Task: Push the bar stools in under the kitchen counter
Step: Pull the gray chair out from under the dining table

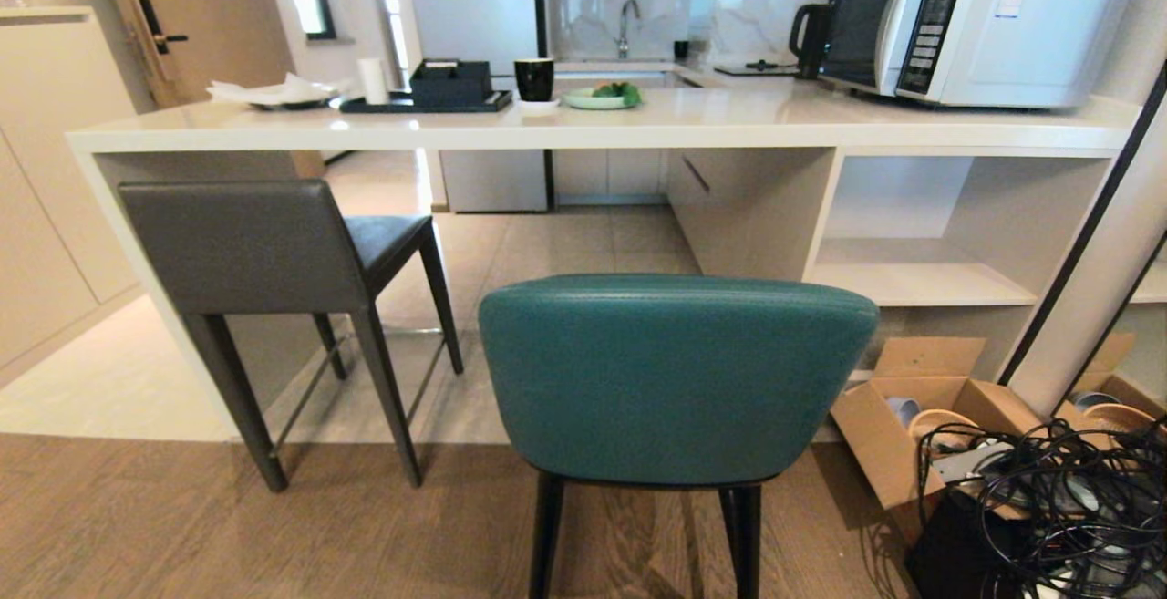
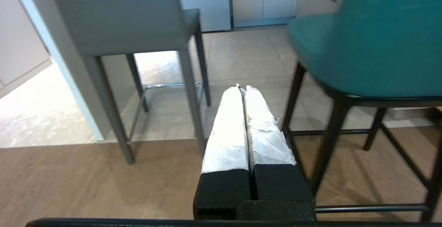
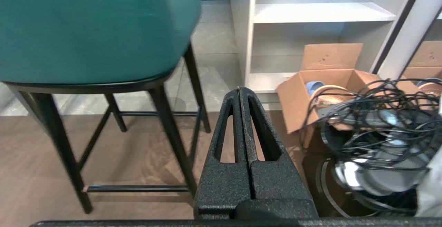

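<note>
Teal stool (image 1: 675, 380) pulled out from surface (image 1: 583, 120), grey stool (image 1: 264, 248) part under its left end, left hand (image 2: 241, 90) and right hand (image 3: 239, 92) closed, empty, low beside teal stool.

open floor under counter (image 1: 583, 125), cable tangle (image 1: 1048, 508) and box (image 1: 898, 439) at right

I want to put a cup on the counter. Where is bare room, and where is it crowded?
The kitchen counter is bare between the green plate and the microwave, along the front edge. Its left part is crowded: a black tray, a black mug and crumpled paper.
</note>
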